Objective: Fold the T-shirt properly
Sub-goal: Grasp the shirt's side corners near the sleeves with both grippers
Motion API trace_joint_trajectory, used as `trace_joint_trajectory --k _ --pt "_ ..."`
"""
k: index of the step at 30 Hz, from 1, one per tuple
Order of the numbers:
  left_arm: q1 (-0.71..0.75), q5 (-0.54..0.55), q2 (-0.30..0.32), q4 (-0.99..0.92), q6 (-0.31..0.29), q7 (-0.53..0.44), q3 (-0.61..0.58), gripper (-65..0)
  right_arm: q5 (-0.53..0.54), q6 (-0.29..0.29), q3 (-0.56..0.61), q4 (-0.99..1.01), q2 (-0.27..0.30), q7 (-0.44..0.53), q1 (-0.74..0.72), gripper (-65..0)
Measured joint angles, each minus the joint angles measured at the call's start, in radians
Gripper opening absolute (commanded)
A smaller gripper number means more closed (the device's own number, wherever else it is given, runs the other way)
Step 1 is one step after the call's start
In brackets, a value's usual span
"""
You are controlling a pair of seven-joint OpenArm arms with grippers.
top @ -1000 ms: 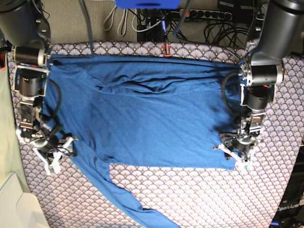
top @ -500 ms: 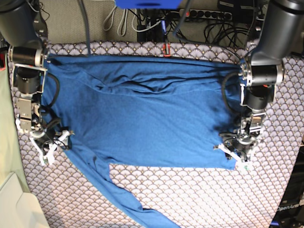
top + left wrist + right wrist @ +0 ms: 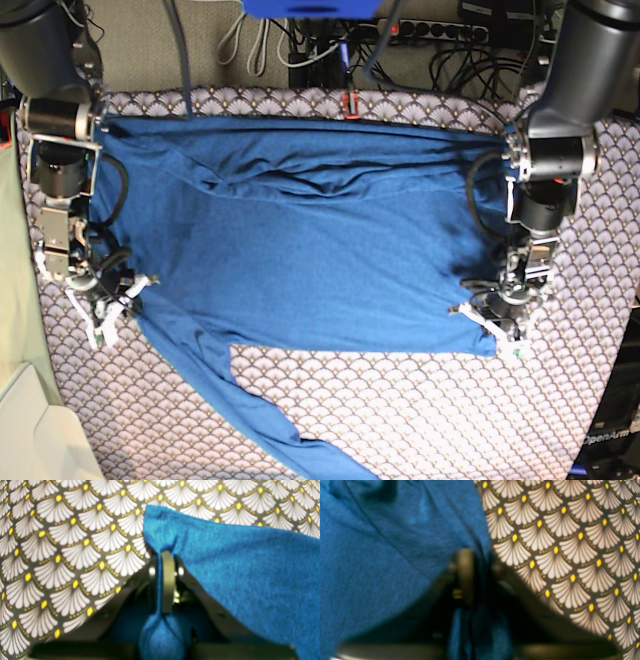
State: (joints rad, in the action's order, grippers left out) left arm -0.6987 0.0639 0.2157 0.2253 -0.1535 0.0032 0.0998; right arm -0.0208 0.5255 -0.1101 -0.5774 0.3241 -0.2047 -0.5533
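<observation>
Now | T-shirt (image 3: 310,240) flat on table cloth (image 3: 420,410), sleeve trailing near | left gripper (image 3: 497,322) pinches right hem corner | right gripper (image 3: 110,300) pinches left edge | bare cloth near side

bare cloth (image 3: 400,420) ahead — cables (image 3: 450,50) behind

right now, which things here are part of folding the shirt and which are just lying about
Part of the job:
- plain medium-blue knit T-shirt
- left gripper, shut on the shirt's corner
- right gripper, shut on its edge

Just there:
- grey-white scallop-patterned table cloth
- tangle of cables behind the table
- black power strip
</observation>
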Motion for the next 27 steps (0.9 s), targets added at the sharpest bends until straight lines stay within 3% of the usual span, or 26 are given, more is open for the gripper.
trace_joint_trajectory --k 6,14,21,27 --pt "0.003 0.000 0.000 0.017 0.000 0.019 0.004 -64.6 -0.001 -0.002 0.000 -0.018 0.000 -0.002 0.005 -65.0" --pt "0.048 0.000 0.000 0.133 0.000 0.047 0.004 -64.6 0.001 -0.003 -0.006 -0.280 0.002 -0.008 0.137 -65.0" --pt "0.109 -0.002 0.000 0.236 0.000 0.048 0.004 -64.6 0.002 -0.003 -0.006 -0.351 0.004 -0.007 0.186 -65.0" --pt "0.184 0.047 0.002 0.470 0.000 0.196 0.004 -64.6 0.001 -0.003 -0.077 -0.402 0.016 -0.015 0.225 -65.0"
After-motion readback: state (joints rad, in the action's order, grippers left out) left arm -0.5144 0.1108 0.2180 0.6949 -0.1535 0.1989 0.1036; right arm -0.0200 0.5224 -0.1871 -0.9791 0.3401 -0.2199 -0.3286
